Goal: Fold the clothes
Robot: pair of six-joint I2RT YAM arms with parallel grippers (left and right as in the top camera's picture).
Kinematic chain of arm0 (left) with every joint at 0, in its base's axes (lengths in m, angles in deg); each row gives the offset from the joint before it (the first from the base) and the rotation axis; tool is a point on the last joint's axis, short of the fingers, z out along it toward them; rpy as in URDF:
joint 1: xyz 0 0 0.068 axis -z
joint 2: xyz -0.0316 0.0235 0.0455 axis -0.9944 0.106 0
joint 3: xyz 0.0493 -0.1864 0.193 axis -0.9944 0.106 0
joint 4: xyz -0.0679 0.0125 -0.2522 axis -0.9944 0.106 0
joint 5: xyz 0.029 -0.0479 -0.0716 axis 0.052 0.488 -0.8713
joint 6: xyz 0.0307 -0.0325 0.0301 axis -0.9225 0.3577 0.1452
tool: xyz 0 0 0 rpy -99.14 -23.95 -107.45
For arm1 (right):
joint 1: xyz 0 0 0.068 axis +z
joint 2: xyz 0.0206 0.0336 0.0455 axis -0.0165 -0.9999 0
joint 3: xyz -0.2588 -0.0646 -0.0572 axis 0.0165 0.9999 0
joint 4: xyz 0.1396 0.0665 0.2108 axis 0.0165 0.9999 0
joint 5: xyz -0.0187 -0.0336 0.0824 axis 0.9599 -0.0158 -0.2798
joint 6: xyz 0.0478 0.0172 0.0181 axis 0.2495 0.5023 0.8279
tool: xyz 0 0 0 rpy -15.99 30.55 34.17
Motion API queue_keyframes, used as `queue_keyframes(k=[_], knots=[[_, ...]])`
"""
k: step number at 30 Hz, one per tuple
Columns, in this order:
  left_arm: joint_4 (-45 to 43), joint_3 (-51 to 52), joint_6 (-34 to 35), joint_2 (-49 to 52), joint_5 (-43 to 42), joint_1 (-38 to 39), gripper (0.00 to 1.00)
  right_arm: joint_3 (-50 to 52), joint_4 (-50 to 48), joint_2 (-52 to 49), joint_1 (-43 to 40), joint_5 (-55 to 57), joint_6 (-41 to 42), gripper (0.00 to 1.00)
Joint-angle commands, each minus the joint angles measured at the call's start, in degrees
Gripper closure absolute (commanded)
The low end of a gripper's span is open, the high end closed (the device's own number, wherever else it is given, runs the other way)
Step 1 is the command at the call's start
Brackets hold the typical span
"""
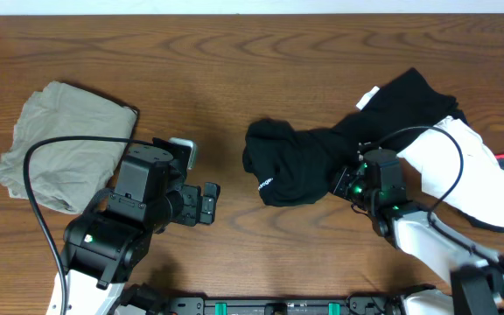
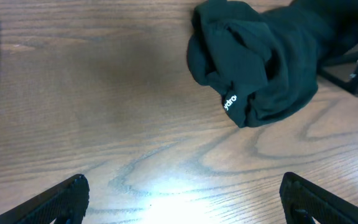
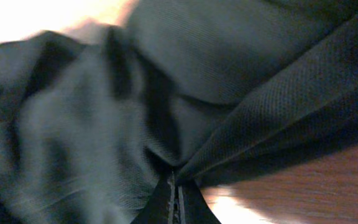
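Right gripper [image 3: 174,198] is pinched tight on a fold of the black garment [image 1: 300,166] (white lettering showing), bunched right of the table [image 1: 234,70] centre; left gripper [image 2: 185,196] hangs spread wide nearby; grey-beige garment [image 1: 59,144] sits far left.

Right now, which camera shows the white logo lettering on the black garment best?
Left wrist: the white logo lettering sits close and sharp on the black garment. Overhead shows it only as a tiny white mark. Right wrist shows just blurred black fabric pinched in the right gripper, no lettering.
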Motion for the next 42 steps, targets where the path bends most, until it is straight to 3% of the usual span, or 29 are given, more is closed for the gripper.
queue_keyframes(k=[1, 7, 12, 18, 26, 36, 42], knots=[[-0.1, -1.0, -2.0, 0.0, 0.7, 0.2, 0.02, -3.3, 1.9, 6.9, 2.0, -5.1, -4.0, 0.99], [-0.3, -1.0, -2.9, 0.0, 0.7, 0.2, 0.02, -14.6, 9.5, 13.2, 9.7, -5.2, -7.5, 0.99], [-0.7, -1.0, -2.9, 0.0, 0.7, 0.2, 0.02, -24.6, 9.3, 10.4, 17.1, 0.3, -8.5, 0.99], [-0.4, -1.0, -2.9, 0.0, 0.7, 0.3, 0.02, -31.7, 8.8, 4.5, 18.3, 3.6, -8.5, 0.99], [-3.9, -1.0, -2.9, 0.4, 0.7, 3.9, 0.02, -34.1, 4.3, -2.9, 18.3, -1.0, -7.7, 0.99], [-10.6, -1.0, -2.9, 8.4, 1.0, 7.9, 0.02, -34.1, -4.4, -3.7, 18.2, -13.0, 1.3, 0.99], [-14.9, -1.0, 0.2, 12.0, 10.1, 8.6, 0.02, -34.1, -7.8, -3.7, 17.5, -15.3, 7.4, 0.99]])
